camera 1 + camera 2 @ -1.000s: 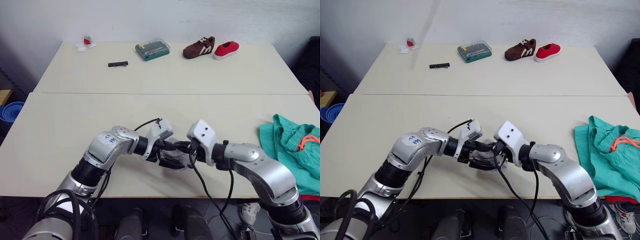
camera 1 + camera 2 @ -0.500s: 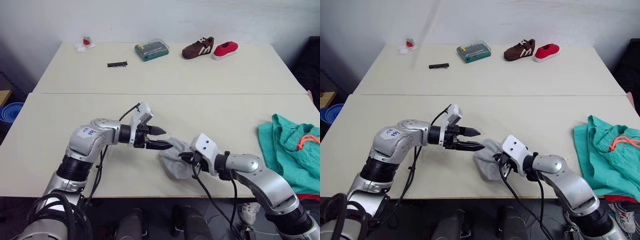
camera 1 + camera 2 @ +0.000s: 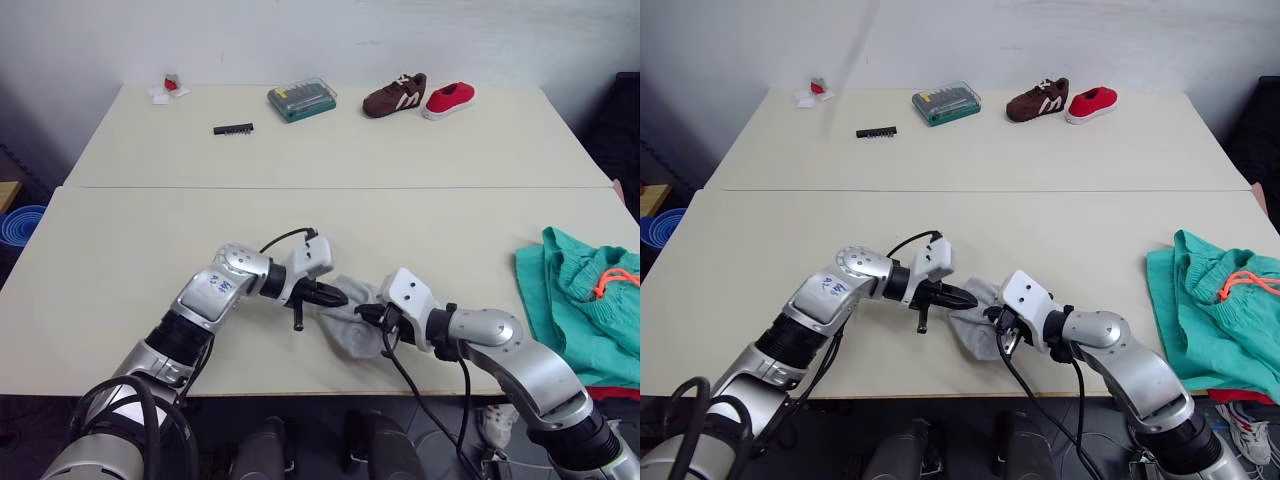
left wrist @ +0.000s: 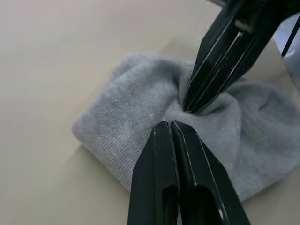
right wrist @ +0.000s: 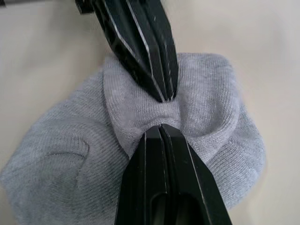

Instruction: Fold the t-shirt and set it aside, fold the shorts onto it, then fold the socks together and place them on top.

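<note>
At lower centre of the table (image 3: 130, 250), the left tool (image 3: 338, 295) has returned and pinched the socks (image 3: 350, 318) again, fingers pressed together opposite the right tool (image 3: 368, 315), also pinching; folding likely continues.

Shorts (image 3: 590, 300) run off the right edge of both eye views, so their full spread can't be judged; a sliver of red cloth (image 3: 1235, 400) under their near edge is too little to identify. Socks (image 5: 140, 140) bunch into one grey wad where my left tool (image 3: 335, 296) and my right tool (image 3: 368, 314) meet tip to tip, and I cannot tell one sock from two, nor whether each closed pair of fingers has cloth pinched or only presses it. Small red and white bits (image 3: 170, 88) at the table's (image 3: 400, 160) far left corner are too small to name.
</note>
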You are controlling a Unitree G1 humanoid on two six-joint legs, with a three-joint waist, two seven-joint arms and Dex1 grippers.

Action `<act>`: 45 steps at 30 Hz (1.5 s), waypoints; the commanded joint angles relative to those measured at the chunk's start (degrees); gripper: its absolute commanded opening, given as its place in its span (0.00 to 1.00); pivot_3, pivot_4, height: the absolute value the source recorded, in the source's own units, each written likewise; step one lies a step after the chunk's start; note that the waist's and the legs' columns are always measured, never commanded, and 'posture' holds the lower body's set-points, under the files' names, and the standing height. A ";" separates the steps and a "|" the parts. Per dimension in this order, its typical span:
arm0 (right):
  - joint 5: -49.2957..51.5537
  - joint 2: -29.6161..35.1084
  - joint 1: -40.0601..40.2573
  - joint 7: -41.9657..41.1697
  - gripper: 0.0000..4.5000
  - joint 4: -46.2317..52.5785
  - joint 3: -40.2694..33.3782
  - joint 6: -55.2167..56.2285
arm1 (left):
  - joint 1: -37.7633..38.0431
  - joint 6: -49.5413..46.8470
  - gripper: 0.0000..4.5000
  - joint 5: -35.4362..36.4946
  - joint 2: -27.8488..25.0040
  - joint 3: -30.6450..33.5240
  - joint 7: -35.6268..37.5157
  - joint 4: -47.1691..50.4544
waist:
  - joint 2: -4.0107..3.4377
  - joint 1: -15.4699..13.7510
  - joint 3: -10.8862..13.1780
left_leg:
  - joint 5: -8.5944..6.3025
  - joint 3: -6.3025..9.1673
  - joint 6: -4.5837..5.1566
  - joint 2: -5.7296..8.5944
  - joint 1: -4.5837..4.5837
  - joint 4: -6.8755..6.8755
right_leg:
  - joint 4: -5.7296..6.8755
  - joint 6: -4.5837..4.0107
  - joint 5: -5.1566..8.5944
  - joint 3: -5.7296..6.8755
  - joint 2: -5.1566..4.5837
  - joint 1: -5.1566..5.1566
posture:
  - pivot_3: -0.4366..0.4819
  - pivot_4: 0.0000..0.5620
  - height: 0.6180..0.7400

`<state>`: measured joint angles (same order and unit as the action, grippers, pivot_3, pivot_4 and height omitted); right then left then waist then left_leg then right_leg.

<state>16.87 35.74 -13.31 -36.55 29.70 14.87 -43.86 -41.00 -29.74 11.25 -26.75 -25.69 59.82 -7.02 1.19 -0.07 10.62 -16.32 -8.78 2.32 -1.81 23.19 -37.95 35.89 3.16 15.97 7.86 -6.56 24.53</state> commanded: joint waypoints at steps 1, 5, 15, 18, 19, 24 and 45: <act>-1.19 1.22 1.60 -0.16 0.00 0.21 0.69 -0.61 | 0.01 3.96 0.01 -4.99 0.35 -3.40 0.67 -1.06 | 0.00 -0.01 0.00 | -0.01 0.00 0.02 0.00 -0.01 0.00 | -0.01 0.00 0.00 0.00 0.00 -0.01 | 0.48 0.27 1.00; -0.75 4.51 5.09 -2.34 0.00 3.04 1.18 -0.69 | 0.10 5.56 0.01 -7.07 1.29 -3.20 0.06 -2.99 | 0.03 -0.44 -0.02 | -0.05 0.01 0.08 0.00 -0.03 0.00 | -0.03 0.00 0.00 0.00 -0.03 -0.04 | 0.48 0.27 1.00; 3.40 4.87 7.41 -2.28 0.00 7.11 -5.99 -0.51 | -0.46 5.55 0.01 -7.47 2.34 -2.40 1.00 -3.51 | 0.15 -1.21 -0.10 | -0.19 0.02 0.37 -0.01 -0.07 -0.03 | -0.03 0.01 -0.01 0.01 -0.02 -0.09 | 0.48 0.27 1.00; 8.31 2.56 2.99 -2.00 0.00 7.74 -9.62 -4.03 | -0.80 5.43 0.01 -7.60 2.79 -2.21 1.26 -3.41 | 0.14 -1.21 -0.09 | -0.18 0.03 0.38 -0.01 -0.05 -0.04 | -0.03 0.01 -0.01 0.01 -0.02 -0.08 | 0.48 0.27 1.00; 9.07 1.84 0.86 -1.84 0.00 7.30 -9.62 -5.12 | -0.87 5.39 0.01 -7.67 2.91 -2.17 1.34 -3.36 | 0.14 -1.20 -0.09 | -0.18 0.03 0.38 -0.01 -0.05 -0.05 | -0.02 0.01 -0.01 0.01 -0.02 -0.08 | 0.48 0.27 1.00; 5.23 -0.28 -5.07 -0.37 0.00 1.51 -3.48 -5.58 | -0.94 5.28 0.01 -8.13 3.42 -2.04 1.58 -3.33 | 0.14 -1.32 -0.09 | -0.18 0.13 0.37 -0.02 0.00 -0.05 | -0.03 0.00 -0.01 0.10 -0.02 -0.07 | 0.48 0.27 1.00; 30.28 -0.87 3.81 -1.33 0.22 0.09 -29.16 -23.94 | 0.91 5.24 0.00 -7.97 2.76 0.23 1.76 -0.95 | 0.11 -1.13 -0.07 | -0.22 0.16 0.45 -0.04 -0.01 -0.11 | 0.00 0.01 -0.02 0.10 -0.04 -0.11 | 0.48 0.27 1.00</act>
<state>42.30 35.43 -8.74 -38.27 30.91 -11.22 -64.13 -41.12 -24.32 4.14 -23.44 -25.18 61.47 -8.90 1.29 -1.20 10.55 -16.54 -8.61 2.77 -1.86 23.18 -38.05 35.88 3.17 15.94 7.96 -6.60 24.42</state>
